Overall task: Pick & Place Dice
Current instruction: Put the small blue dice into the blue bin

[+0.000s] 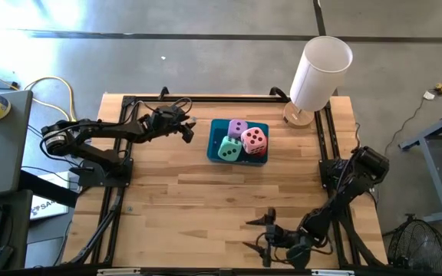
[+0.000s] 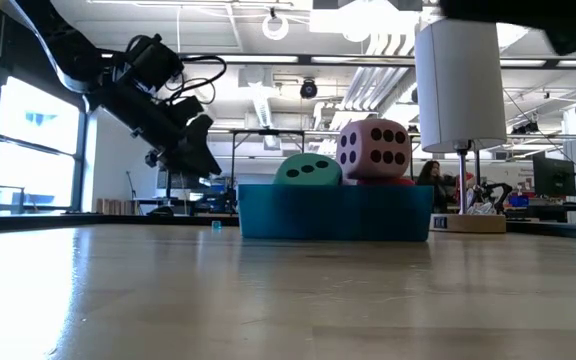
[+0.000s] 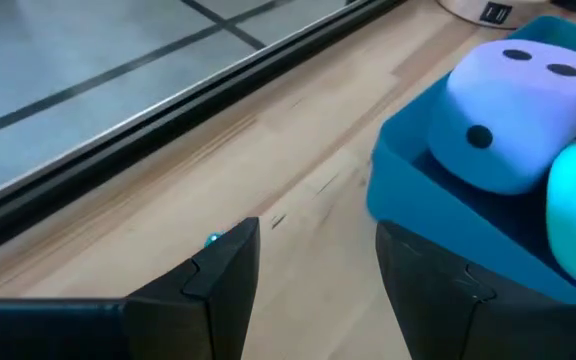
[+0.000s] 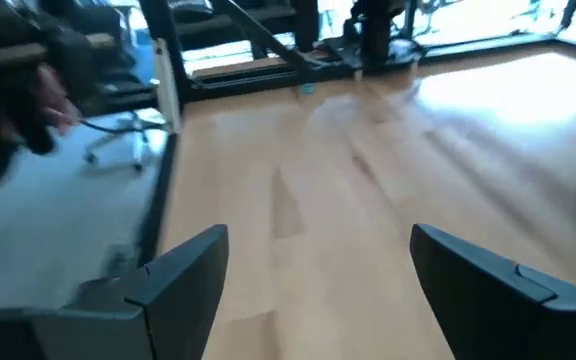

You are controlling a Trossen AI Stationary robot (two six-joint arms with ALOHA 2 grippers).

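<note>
With four dice apparently already in the teal tray, the placing looks unfinished, as a small light-blue cube still lies on the table: the left gripper hovers just beside the tray, fingers spread and empty (the right gripper, also spread, is moving, well away from it).

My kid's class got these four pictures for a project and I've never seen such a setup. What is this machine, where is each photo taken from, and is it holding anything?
It is a robot with two dark jointed arms at a pale wooden table. One picture looks straight down, one looks level across the tabletop, and two come from cameras on the wrists. A teal rectangular tray holds soft dice: lilac, pink and mint green, with a red one under the pink. A white cylinder on a wooden base stands at the back. The left gripper hovers open beside the tray; the right gripper moves, open, at the near edge. Nothing is held.
</note>
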